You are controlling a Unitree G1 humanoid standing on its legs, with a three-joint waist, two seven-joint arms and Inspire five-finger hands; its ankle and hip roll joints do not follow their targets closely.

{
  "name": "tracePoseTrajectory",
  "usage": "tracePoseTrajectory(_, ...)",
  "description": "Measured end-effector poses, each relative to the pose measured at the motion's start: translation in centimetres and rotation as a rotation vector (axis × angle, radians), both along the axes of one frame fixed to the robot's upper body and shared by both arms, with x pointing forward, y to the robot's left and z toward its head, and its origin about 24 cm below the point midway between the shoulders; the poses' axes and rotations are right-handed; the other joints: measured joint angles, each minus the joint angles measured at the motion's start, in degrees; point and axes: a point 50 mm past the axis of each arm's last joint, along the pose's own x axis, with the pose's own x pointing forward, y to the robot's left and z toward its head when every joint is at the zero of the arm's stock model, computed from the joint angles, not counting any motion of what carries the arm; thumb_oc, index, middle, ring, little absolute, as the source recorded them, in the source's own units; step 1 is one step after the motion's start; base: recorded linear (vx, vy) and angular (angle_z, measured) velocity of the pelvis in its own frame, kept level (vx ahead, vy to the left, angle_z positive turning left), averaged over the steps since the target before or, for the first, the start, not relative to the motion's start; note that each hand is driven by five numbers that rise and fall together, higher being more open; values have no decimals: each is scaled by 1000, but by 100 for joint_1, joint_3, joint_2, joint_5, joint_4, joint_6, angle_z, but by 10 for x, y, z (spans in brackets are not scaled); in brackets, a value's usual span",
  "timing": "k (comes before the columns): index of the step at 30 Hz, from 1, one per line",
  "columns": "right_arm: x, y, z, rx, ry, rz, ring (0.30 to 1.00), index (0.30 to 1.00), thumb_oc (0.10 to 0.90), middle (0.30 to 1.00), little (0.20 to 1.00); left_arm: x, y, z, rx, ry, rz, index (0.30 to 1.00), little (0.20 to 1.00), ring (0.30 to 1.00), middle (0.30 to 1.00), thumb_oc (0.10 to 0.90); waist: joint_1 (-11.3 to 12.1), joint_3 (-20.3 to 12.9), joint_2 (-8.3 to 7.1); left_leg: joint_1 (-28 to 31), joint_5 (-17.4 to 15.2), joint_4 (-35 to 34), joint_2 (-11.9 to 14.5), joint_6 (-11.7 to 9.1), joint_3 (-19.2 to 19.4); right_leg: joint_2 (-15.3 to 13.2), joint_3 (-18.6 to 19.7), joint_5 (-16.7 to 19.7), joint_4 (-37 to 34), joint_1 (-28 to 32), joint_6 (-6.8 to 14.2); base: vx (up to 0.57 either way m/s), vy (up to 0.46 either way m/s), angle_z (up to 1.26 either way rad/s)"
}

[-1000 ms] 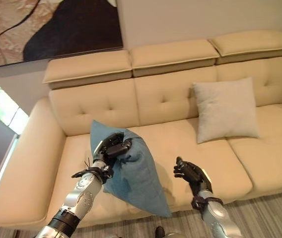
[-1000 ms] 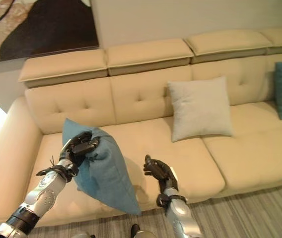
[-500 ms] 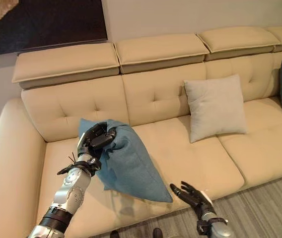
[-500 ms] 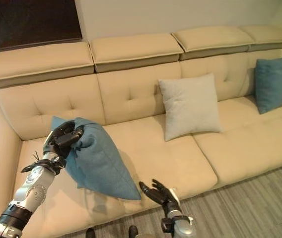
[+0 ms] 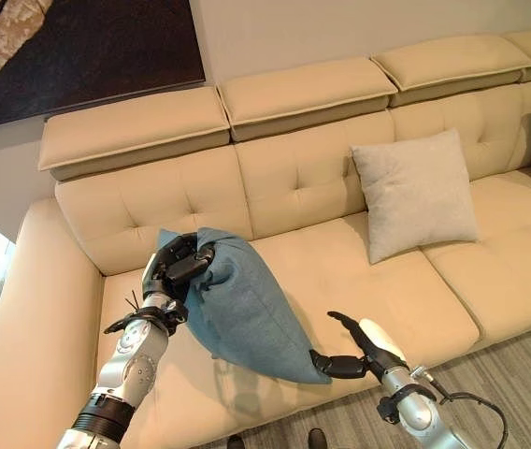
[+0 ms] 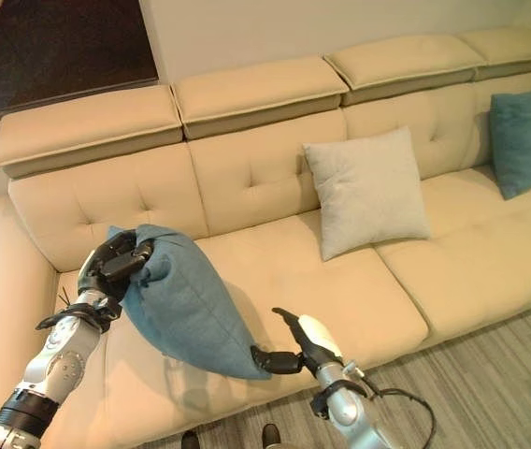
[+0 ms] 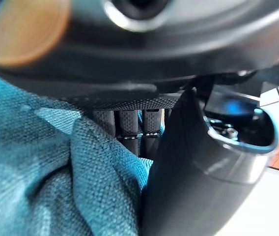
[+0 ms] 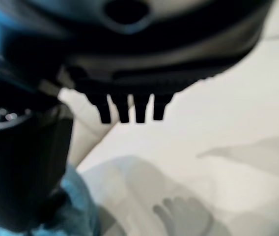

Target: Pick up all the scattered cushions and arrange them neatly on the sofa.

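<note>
My left hand (image 5: 179,267) is shut on the top corner of a blue cushion (image 5: 247,313), which stands tilted on the left seat of the cream sofa (image 5: 340,253). In the left wrist view the fingers (image 7: 129,123) curl into the blue fabric (image 7: 41,172). My right hand (image 5: 370,344) is open at the seat's front edge, its thumb touching the cushion's lower corner. A beige cushion (image 5: 415,192) leans against the sofa's middle backrest. A second teal cushion (image 6: 527,136) leans upright at the far right.
A dark painting (image 5: 78,47) hangs on the wall above the sofa's left end. Striped grey carpet (image 5: 518,374) lies in front of the sofa. The left armrest (image 5: 32,318) is close beside my left arm.
The camera has shifted. My right hand has come down to the blue cushion's lower corner. The left hand keeps its hold on the top corner.
</note>
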Motion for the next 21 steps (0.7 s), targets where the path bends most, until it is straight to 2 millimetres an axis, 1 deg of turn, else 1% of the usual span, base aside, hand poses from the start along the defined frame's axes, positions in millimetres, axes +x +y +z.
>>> tracePoseTrajectory(3,-1,-2,12,-2,-47,27,900,900,800,900,900,0,2,-1,5,8,7,300,300,300,300,400,-26,-12,27,-1,0,0,-10,1,-2,-9,-15,-5,-1,3,7,-34,7,3)
tracePoseTrajectory(4,-2,-4,20,15,-78,16,900,900,800,900,900,1,4,-1,8,9,11,300,300,300,300,400,-29,-22,43,-15,-3,-1,-11,5,-9,-12,-40,-13,-2,1,17,-24,2,6)
tracePoseTrajectory(6,-3,-6,23,32,-88,3,900,900,800,900,900,1,6,-2,13,12,16,300,300,300,300,400,-55,-28,52,-17,-4,0,-12,7,-6,-12,-32,-13,-2,-8,18,-46,7,2)
tracePoseTrajectory(7,-9,-9,29,73,-99,-21,900,900,800,900,900,3,8,-4,18,24,25,300,300,300,300,400,-55,-51,89,-34,-6,-2,-16,9,1,-16,-30,-14,-2,-26,21,-54,7,-3)
tracePoseTrajectory(8,-11,-11,32,98,-102,-29,900,900,800,900,900,3,10,-6,20,33,35,300,300,300,300,400,-79,-67,109,-39,-9,-1,-16,14,12,-17,-20,-16,-3,-40,25,-51,6,-4)
tracePoseTrajectory(10,-16,-13,38,149,-115,-54,900,900,800,900,900,4,15,-9,24,50,58,300,300,300,300,400,-173,-101,160,-85,-12,-2,-20,17,33,-18,30,-14,-4,-125,42,-36,6,-10)
tracePoseTrajectory(11,-16,-15,41,161,-121,-59,900,900,800,900,900,4,17,-10,24,52,65,300,300,300,300,400,-184,-117,184,-116,-11,-3,-21,16,41,-21,38,-7,-3,-149,48,-19,5,-10)
tracePoseTrajectory(12,-17,-17,44,189,-124,-74,900,900,800,900,900,4,19,-10,25,57,75,300,300,300,300,400,-298,-128,200,-147,-11,-2,-23,16,45,-23,44,13,-2,-184,44,-10,6,-5)
tracePoseTrajectory(16,-17,-24,48,281,-114,-123,900,900,800,900,900,5,19,-10,28,56,75,300,300,300,300,400,-462,-132,205,-156,-11,-3,-23,17,67,-22,68,14,-1,-203,45,-16,3,-4)
tracePoseTrajectory(18,-17,-23,48,316,-102,-127,900,900,800,900,900,5,18,-10,34,54,72,300,300,300,300,400,-465,-131,205,-153,-11,-2,-20,17,99,-19,100,15,-1,-213,45,-13,-9,-7)
tracePoseTrajectory(21,-19,-17,50,356,-75,-85,900,900,800,900,900,9,19,-9,39,56,75,300,300,300,300,400,-462,-132,204,-147,-11,-1,-18,17,122,-17,122,21,-1,-221,48,-9,-10,-4)
